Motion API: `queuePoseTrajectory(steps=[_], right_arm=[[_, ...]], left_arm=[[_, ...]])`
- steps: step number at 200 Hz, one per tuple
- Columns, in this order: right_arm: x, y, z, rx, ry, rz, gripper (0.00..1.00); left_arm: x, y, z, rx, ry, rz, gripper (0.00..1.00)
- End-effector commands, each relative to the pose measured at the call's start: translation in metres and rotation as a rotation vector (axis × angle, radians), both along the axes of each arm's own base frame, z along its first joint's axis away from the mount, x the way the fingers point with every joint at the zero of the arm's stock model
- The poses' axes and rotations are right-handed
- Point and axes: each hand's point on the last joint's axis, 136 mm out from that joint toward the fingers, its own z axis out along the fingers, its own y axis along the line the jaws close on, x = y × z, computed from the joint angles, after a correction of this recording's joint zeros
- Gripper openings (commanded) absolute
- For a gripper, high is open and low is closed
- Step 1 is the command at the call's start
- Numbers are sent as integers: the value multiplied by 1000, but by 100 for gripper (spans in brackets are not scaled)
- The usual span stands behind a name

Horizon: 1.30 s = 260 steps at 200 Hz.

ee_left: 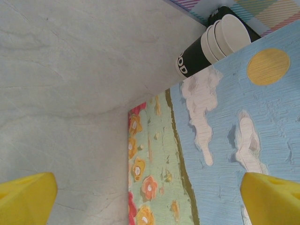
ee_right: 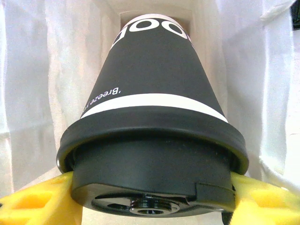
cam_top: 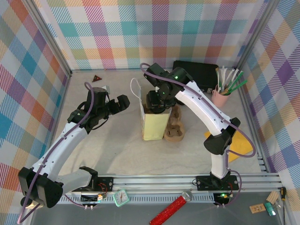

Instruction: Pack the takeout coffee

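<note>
I see a pink utensil holder point(cam_top: 220, 97) at two o'clock, a black tray point(cam_top: 201, 70) beside it at one. A brown carrier point(cam_top: 174, 129) sits near centre, a yellow sheet point(cam_top: 239, 143) at four.

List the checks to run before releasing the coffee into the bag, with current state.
1. Lid seated on coffee cup: ok.
2. Right fingers clamped on the lid, both sides: ok.
3. Cup between the walls of the bag: ok.
4. Cup base resting on the bag floor: cannot tell.
5. Bag standing upright, top view: ok.
6. Left fingers open, apart from the bag: ok.
</note>
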Motion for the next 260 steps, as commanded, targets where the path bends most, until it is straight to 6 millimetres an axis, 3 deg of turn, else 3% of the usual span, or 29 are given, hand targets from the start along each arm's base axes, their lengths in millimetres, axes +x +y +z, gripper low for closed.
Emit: queuePoseTrajectory(steps=[1, 43, 106, 136, 163, 187, 210, 240, 260], right_arm=[[-1, -10, 22, 19, -55, -7, 64], [-1, -10, 28, 31, -66, 0, 64], [-1, -14, 52, 70, -138, 18, 64], [-3, -13, 65, 105, -172, 36, 64], [-4, -13, 66, 112, -173, 44, 64], [-5, -10, 66, 128, -172, 55, 64], [-5, -8, 67, 143, -178, 63, 64], [-8, -6, 70, 166, -178, 72, 64], [-10, -8, 71, 169, -182, 72, 64]], left_arm=[[6, -4, 21, -44, -53, -6, 100], [8, -4, 30, -37, -72, -10, 100], [12, -6, 48, -41, -108, -19, 100], [16, -6, 74, -27, -162, -31, 100], [21, -12, 112, -38, -243, -66, 98], [27, -29, 150, -92, -326, -145, 85], [35, -52, 175, -179, -379, -232, 62], [49, -82, 174, -276, -353, -313, 20], [53, -104, 171, -298, -338, -362, 5]])
